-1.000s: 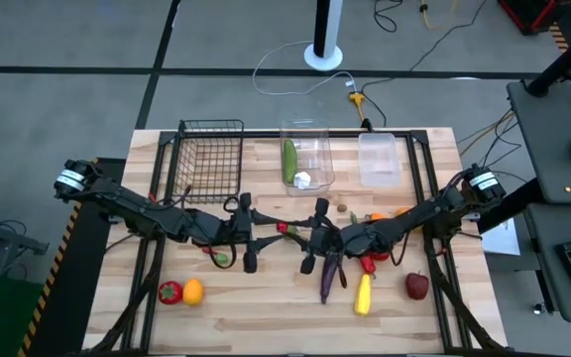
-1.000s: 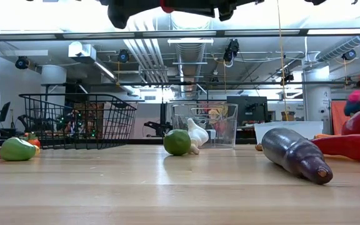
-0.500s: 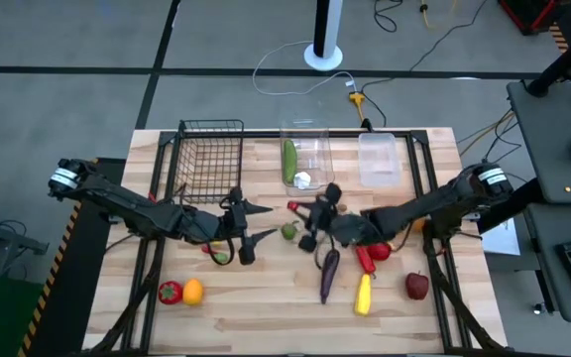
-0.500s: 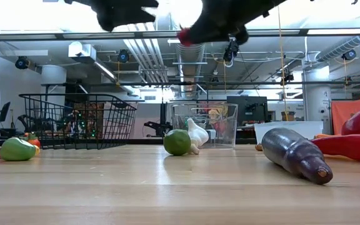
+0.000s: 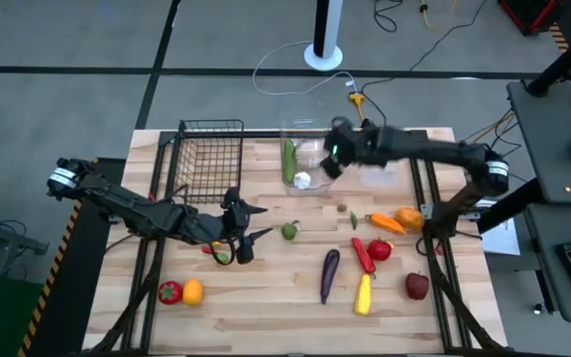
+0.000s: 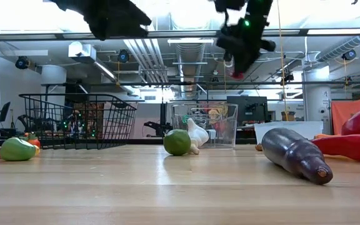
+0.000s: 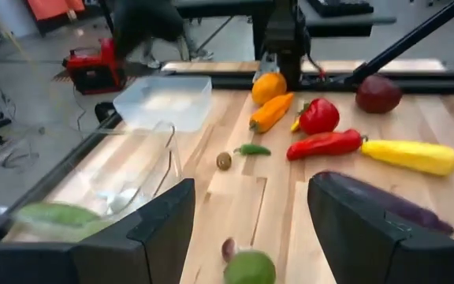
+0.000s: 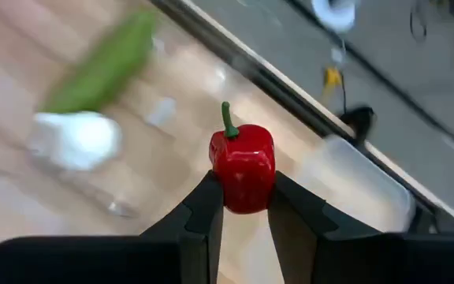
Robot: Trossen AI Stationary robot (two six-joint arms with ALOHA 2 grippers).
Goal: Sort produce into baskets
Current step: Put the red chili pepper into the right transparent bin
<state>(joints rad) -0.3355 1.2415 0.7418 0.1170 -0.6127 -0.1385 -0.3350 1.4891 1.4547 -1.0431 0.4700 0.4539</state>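
The right gripper (image 8: 241, 214) has swung away from the middle of the worktop, where it hung about as high by the left gripper a second ago, and now hovers high near the far edge, over the taller clear bin (image 5: 306, 159). Its fingers are clamped on a small red pepper (image 8: 242, 166), stem up, which it has carried there. That bin already holds a cucumber (image 5: 289, 160) and a garlic bulb (image 5: 303, 180); the shallower clear bin (image 5: 378, 159) stands just beside it toward the right edge, and the black wire basket (image 5: 212, 157) toward the left edge. I judge the pepper is about to be dropped, though whether into the taller or the shallower bin cannot be told yet. The left gripper (image 5: 250, 226) has parted its fingers over the last second and holds nothing; it hangs left of centre, with a green lime-like fruit (image 5: 289, 231) just beyond its tips on the wood. Still unsorted near the front and right edges lie the eggplant (image 5: 329, 275), a yellow squash (image 5: 363, 294), a long red pepper (image 5: 363, 256), an apple (image 5: 417, 286) and an orange pepper (image 5: 386, 223).
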